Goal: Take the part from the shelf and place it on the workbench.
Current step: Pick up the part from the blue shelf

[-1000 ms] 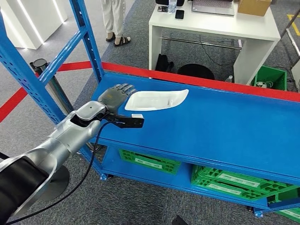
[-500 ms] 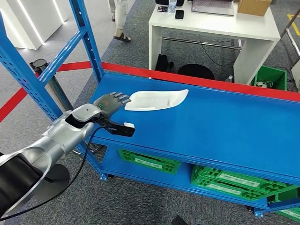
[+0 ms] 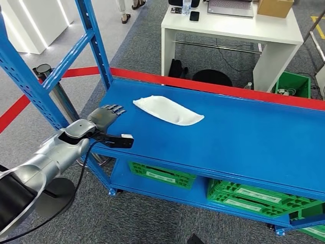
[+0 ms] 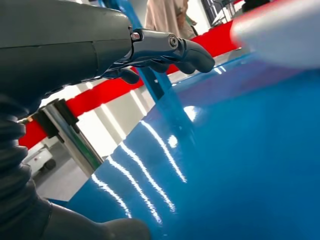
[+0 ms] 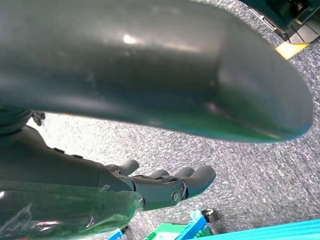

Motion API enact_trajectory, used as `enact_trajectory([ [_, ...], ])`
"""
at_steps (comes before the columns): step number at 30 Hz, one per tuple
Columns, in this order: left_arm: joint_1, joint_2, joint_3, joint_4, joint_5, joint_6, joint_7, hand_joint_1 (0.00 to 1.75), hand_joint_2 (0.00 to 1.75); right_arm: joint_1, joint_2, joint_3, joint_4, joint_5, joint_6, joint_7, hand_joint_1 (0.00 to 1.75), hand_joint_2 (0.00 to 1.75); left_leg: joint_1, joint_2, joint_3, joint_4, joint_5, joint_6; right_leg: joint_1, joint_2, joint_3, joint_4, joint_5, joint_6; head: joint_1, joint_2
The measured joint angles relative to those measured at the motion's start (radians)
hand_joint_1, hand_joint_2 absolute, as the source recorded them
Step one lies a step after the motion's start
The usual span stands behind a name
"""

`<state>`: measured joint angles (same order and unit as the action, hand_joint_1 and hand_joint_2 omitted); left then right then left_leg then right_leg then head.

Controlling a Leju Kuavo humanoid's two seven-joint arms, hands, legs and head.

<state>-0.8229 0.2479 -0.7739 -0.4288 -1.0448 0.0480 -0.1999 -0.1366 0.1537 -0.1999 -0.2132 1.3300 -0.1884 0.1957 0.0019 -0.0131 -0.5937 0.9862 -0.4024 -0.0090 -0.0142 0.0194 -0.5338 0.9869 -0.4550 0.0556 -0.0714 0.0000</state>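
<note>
Part: the white part (image 3: 168, 110) lies flat on the blue shelf (image 3: 245, 137), long axis along the shelf.
Left hand: our left hand (image 3: 104, 116) is empty, fingers spread, near the part's end (not touching).
Right hand: our right hand (image 5: 151, 192) hangs over the floor, holding nothing.
Nearer: left.
</note>
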Motion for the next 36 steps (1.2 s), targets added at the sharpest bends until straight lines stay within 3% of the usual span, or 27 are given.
enact_trajectory([
  [36, -0.031, -0.012, 0.022, -0.007, -0.011, 0.039, -0.044, 0.0, 1.75, 0.0, -0.002, 0.0, 0.0, -0.003, 0.005, -0.011, 0.0, 0.0, 0.0, 0.0, 0.0, 0.0, 0.002, -0.001, 0.0, 0.0, -0.002, 0.001, 0.001, -0.001, 0.0, 0.0],
])
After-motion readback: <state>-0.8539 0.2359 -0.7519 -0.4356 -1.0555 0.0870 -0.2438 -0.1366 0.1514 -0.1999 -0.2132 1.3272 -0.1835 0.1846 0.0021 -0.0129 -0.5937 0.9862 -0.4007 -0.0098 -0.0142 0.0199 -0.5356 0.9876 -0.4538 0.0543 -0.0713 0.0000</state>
